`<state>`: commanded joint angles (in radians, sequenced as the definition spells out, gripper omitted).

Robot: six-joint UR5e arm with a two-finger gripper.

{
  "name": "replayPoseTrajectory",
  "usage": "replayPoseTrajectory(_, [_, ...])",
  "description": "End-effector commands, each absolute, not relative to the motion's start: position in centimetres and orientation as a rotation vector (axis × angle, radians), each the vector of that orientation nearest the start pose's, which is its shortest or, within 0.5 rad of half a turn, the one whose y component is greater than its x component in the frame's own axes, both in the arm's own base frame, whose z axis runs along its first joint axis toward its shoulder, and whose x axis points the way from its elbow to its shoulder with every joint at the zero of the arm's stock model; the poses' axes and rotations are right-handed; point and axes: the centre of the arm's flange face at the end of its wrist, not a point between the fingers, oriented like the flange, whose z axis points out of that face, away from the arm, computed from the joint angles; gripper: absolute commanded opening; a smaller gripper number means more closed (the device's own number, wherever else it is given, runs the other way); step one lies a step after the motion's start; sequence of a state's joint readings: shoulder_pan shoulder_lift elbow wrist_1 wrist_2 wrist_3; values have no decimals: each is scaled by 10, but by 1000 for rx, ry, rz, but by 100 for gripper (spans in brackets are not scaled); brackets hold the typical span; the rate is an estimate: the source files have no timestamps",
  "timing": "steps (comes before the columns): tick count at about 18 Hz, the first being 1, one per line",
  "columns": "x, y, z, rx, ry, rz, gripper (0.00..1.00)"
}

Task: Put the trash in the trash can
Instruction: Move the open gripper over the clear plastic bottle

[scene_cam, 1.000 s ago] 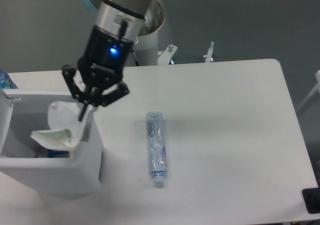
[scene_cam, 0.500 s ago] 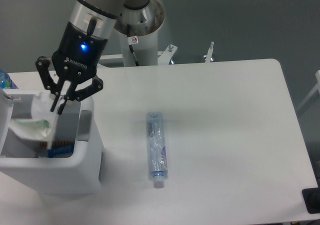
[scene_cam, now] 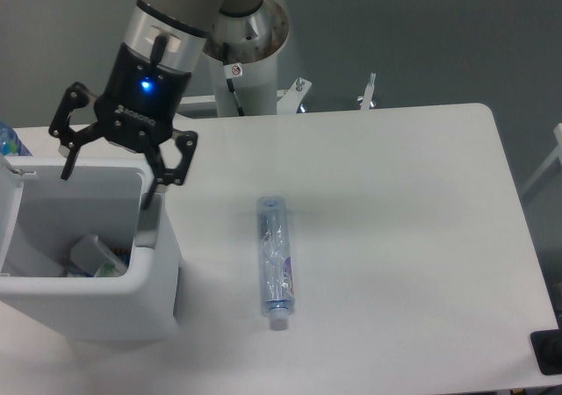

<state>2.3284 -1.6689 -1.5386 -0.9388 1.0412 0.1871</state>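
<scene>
The arm [scene_cam: 189, 0] had a silver-grey wrist section w/ a dark slot on its side, above a black gripper [scene_cam: 107, 172] body. A blue LED glowed on that body, w/ small white lettering just below it, too small to read. Black linkage fingers [scene_cam: 68, 140] were bar-shaped w/ pivot joints. A light-blue ring showed at the top edge of the arm. Behind stood a white cylindrical base [scene_cam: 250, 53] w/ a small round red-and-white sticker and a thin black cable.

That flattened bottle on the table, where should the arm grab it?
Probably across the middle of the flattened bottle, coming straight down from above. It lies flat and lengthwise toward the camera, cap nearest, so its narrow width likely fits between the open tool fingers, now over the trash can.
</scene>
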Motion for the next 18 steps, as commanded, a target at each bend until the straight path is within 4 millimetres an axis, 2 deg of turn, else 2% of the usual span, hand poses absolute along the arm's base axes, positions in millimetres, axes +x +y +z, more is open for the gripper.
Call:
replayPoseTrajectory(4, [-295, 531, 525, -2393, -592, -142, 100])
replayPoseTrajectory(8, [-331, 522, 503, -2442, -613, -60, 100])
replayPoseTrajectory(10, [-350, 517, 489, -2470, -647, -26, 100])
replayPoseTrajectory(14, [-376, 521, 451, -2557, -643, 32, 100])
replayPoseTrajectory(18, [-399, 532, 411, -2633, -666, 63, 100])
